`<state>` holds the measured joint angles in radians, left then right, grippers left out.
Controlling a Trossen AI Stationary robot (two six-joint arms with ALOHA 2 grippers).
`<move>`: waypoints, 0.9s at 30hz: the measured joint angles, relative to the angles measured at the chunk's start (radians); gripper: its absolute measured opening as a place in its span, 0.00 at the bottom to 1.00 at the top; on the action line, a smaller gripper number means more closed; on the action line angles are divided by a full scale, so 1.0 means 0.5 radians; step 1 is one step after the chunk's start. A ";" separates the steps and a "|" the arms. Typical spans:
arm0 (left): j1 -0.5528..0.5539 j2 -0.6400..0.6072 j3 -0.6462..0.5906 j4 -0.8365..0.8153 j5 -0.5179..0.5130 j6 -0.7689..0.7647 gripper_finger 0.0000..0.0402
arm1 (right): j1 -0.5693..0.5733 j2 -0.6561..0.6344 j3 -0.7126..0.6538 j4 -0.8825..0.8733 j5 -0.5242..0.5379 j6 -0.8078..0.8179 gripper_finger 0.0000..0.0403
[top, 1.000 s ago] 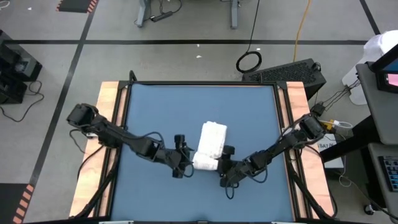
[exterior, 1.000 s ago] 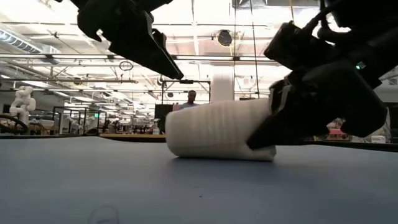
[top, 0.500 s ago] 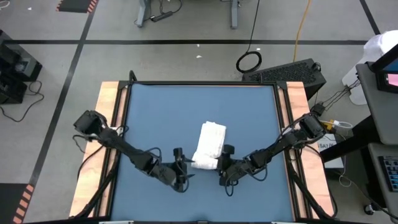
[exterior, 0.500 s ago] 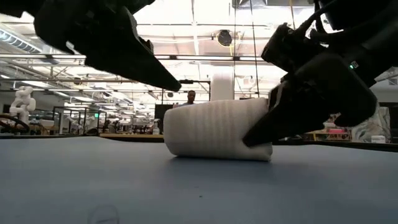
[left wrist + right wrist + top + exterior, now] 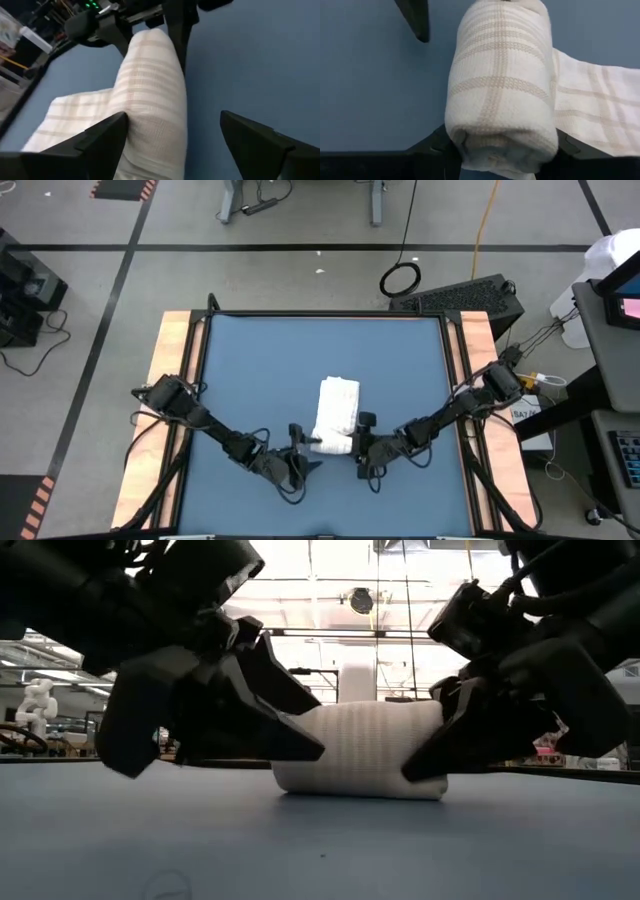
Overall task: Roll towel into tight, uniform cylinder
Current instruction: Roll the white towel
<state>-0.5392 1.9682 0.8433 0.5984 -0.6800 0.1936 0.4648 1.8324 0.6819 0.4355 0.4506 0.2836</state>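
The white towel (image 5: 336, 412) with faint grid lines lies mid-table. Its near part is rolled into a cylinder (image 5: 360, 750) that rests on the table, and its flat part (image 5: 600, 100) stretches toward the far edge. My left gripper (image 5: 305, 452) is low at the roll's left end, open, with its fingers on either side of the roll (image 5: 155, 100). My right gripper (image 5: 360, 446) is at the roll's right end, shut on it (image 5: 500, 100). My left gripper has one finger (image 5: 102, 135) against the roll's far side, beside the flat part (image 5: 65, 120). The other finger (image 5: 250, 142) stands apart from the roll. The fingers come level from the table's left, along the roll. My right gripper holds the roll's right end (image 5: 500, 145) between its two fingers (image 5: 432, 147), one on each side. The fingers come slanting down from the table's right, along the roll. The roll lies on the table.
The blue table top (image 5: 260, 360) has bare room on all sides of the towel. Wooden strips (image 5: 175, 380) run along its left and right edges. A dark case (image 5: 465, 298) and a cable coil (image 5: 400, 278) lie on the floor beyond the far edge.
My left gripper has moved toward the table's near edge and come down from above the roll to roll height at the roll's left end, its fingers now straddling the roll. My right gripper has stayed at the roll's right end.
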 joint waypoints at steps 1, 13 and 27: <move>0.001 0.000 0.000 -0.008 -0.018 0.025 0.81 | -0.006 0.000 0.000 0.001 -0.020 0.005 0.43; 0.060 -0.015 0.011 0.064 -0.014 0.294 0.81 | -0.021 0.005 0.005 0.029 -0.120 -0.062 0.43; 0.164 -0.037 0.028 -0.252 0.192 0.010 0.81 | -0.030 0.004 0.005 0.020 -0.158 -0.114 0.43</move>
<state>-0.4570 1.9498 0.8570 0.4726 -0.5842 0.1988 0.4498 1.8346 0.6846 0.4453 0.3715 0.2265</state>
